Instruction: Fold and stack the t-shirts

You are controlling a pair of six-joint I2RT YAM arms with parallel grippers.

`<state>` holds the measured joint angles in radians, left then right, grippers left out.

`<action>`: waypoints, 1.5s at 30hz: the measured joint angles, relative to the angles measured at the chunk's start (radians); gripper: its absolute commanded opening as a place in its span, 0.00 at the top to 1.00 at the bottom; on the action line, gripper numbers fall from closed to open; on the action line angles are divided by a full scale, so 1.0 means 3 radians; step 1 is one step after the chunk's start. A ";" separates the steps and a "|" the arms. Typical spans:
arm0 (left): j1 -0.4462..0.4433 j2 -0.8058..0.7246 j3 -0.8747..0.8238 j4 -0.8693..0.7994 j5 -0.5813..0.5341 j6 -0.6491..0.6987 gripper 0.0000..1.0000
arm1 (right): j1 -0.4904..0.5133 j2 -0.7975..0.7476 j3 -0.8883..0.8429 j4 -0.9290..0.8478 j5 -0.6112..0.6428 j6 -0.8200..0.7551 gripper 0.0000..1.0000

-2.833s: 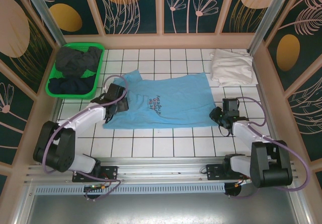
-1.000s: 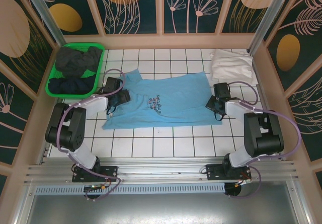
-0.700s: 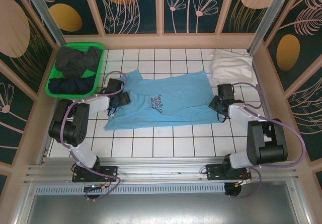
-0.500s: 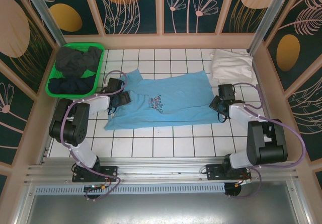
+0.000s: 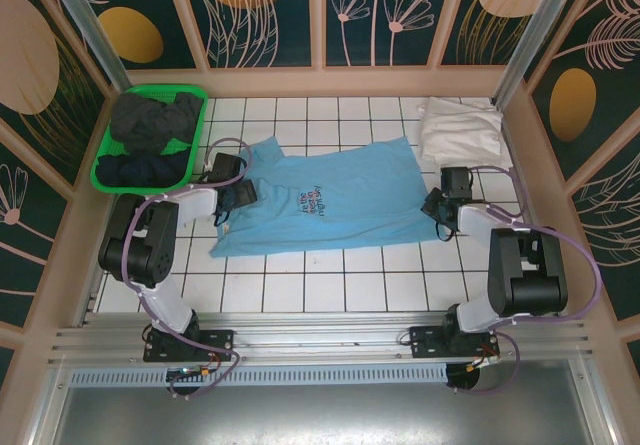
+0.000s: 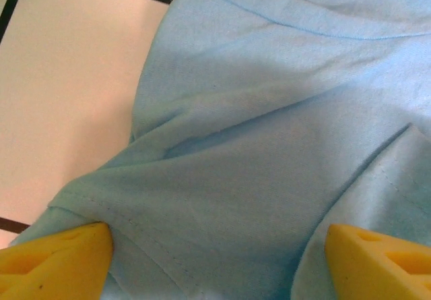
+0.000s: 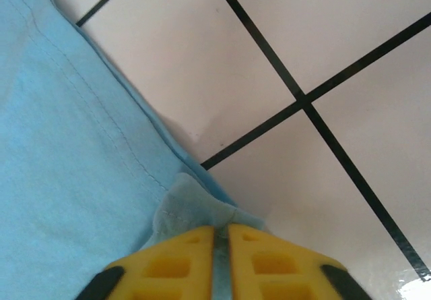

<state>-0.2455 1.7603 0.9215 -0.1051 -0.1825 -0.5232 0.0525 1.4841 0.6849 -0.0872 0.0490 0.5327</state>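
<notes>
Sky-blue t-shirt (image 5: 330,205) is laid flat on the tiled table (image 5: 330,285), print side up, its length running left to right between the two arms.

Right tool (image 7: 221,246) is clenched on a small tuck of hem at the shirt's right edge. Its yellow pads (image 7: 178,253) are seen almost together, with cloth bunched just above them.

Left tool (image 6: 215,256) is released. Its pads (image 6: 60,259) stand wide apart over the shirt's left end, with a wrinkled span of fabric between them and nothing pinched.

Judged purpose: opposite ends are being taken so the shirt can be drawn taut or lifted for a fold. The left grasp is not yet made.

White t-shirt (image 5: 460,130) is folded at the far right corner, taken as the start of the stack. Dark t-shirts (image 5: 150,130) are heaped unfolded in the green basket (image 5: 160,91).

Poorly resolved:
- The part of the shirt under the left tool is possibly a sleeve seam, but this is not settled from the wrist view.
- The print is too small to be read from above.
- The dark shirts cannot be counted.
</notes>
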 measured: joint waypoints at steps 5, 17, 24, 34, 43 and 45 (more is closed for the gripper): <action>0.0013 -0.0285 0.0003 -0.0113 0.0027 0.0027 0.17 | 0.0064 -0.0300 0.0046 -0.0163 0.0067 -0.0034 0.66; -0.0312 -0.0153 0.0125 0.0287 0.0758 0.0055 0.24 | 0.0660 -0.0441 -0.0448 -0.0206 0.0013 0.0220 0.65; -0.0024 0.0267 0.0301 0.0338 0.0801 0.0061 0.28 | 0.0609 -0.0421 -0.0520 -0.0141 0.0034 0.0383 0.58; 0.0102 0.0454 0.0487 0.0312 0.0657 0.0084 0.43 | 0.0525 -0.0628 -0.0643 -0.0135 0.0043 0.0516 0.45; -0.0020 0.0201 0.0488 0.0092 0.0575 0.0278 0.30 | 0.0472 -0.0702 -0.0668 -0.0207 0.0031 0.0512 0.43; -0.0144 0.0109 0.0521 0.0036 0.0554 0.0373 0.34 | 0.0468 -0.0679 -0.0649 -0.0215 0.0031 0.0501 0.43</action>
<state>-0.2886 1.7931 1.0779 -0.0944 -0.0162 -0.4114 0.1928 1.2804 0.4904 -0.1516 0.0582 0.6830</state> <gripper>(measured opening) 0.688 0.567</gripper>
